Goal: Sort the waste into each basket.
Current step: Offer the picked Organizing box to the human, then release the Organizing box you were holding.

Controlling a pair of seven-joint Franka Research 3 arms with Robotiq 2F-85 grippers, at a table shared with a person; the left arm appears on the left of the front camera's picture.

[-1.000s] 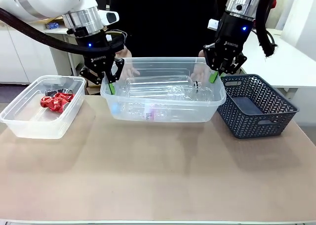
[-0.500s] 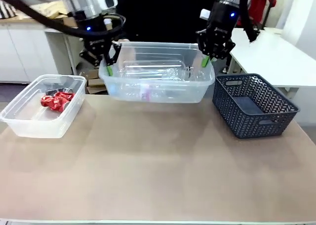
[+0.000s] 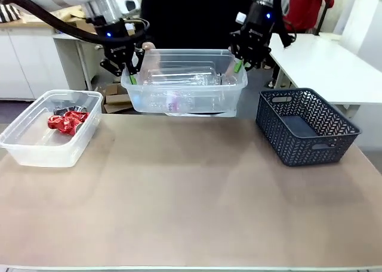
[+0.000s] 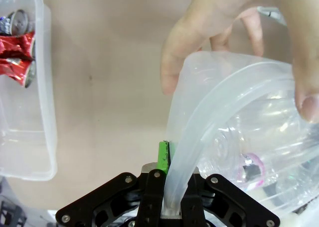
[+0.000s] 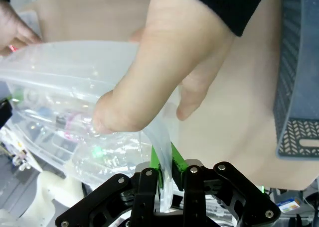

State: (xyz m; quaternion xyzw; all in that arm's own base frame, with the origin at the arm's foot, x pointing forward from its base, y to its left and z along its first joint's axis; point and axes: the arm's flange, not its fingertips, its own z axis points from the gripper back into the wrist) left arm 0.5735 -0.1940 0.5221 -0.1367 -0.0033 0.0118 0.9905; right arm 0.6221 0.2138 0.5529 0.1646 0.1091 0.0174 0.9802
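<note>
Left gripper (image 3: 128,76): we have our fingers clamped tight on the rolled rim at the left end of the bottle tub (image 3: 185,99).
Right gripper (image 3: 239,64): clamped the same way on the rim at the opposite end.
Bottle tub: we carry it raised off the table (image 3: 191,212), out towards the far edge, clear plastic bottles (image 3: 179,81) lying inside.
Person's hands: one hand (image 4: 234,43) grips the rim near our left fingers, the other hand (image 5: 164,72) curls over the rim right beside our right ones, thumb inside the tub.
Can tub (image 3: 45,129): it rests on the table at our left, holding the crushed cans (image 3: 68,120).
Lattice basket (image 3: 307,126): it sits on the table at our right, well apart from the raised tub.
Stage, as we judge it: a handover of the bottle tub to the person.
Risk one: the thin rim already bends in our left grip; if our arms move unevenly, we think the tub may twist and slip out.
Risk two: releasing before the person bears the load could drop the tub and spill the bottles.
Risk three: the person's fingers lie so near our pads that any regrip might pinch them.
</note>
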